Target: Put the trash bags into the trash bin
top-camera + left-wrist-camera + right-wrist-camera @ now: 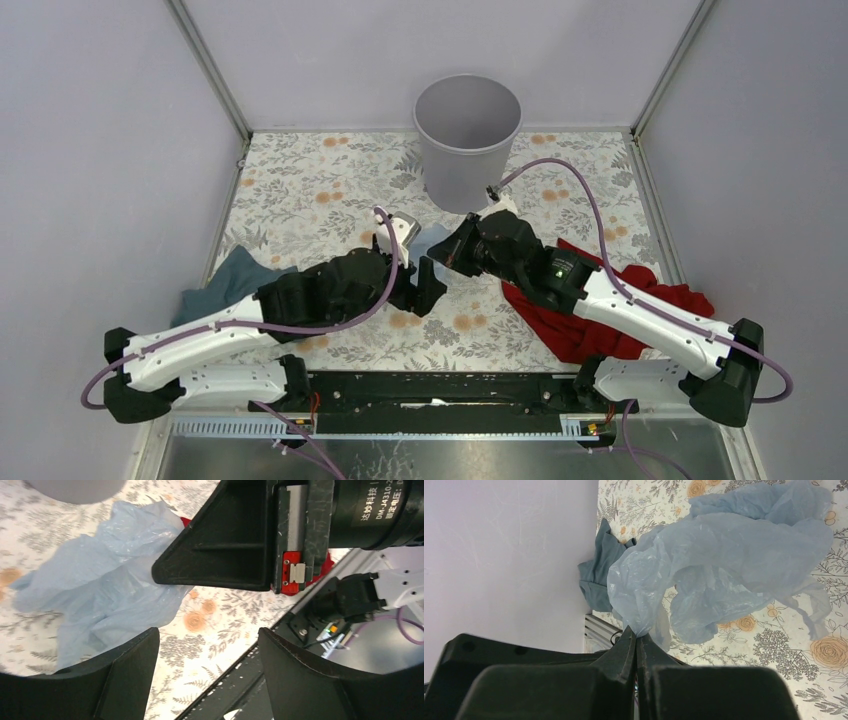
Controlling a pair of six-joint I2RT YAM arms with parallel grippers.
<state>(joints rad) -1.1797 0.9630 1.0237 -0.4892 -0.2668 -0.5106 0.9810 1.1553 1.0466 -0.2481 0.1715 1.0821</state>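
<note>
The pale-blue trash bag (724, 565) hangs crumpled above the floral table, one corner pinched between my right gripper's (636, 636) shut jaws. In the top view only a bit of the bag (430, 240) shows between the two grippers. My right gripper (438, 256) reaches in from the right, and in the left wrist view its black finger (225, 545) rests against the bag (110, 580). My left gripper (207, 645) is open and empty, just near of the bag (425, 290). The grey trash bin (467, 140) stands upright at the back centre, beyond both grippers.
A red cloth (600, 315) lies under the right arm at the right. A dark teal cloth (225, 280) lies at the left by the wall and also shows in the right wrist view (599, 570). A black rail (440, 390) runs along the near edge.
</note>
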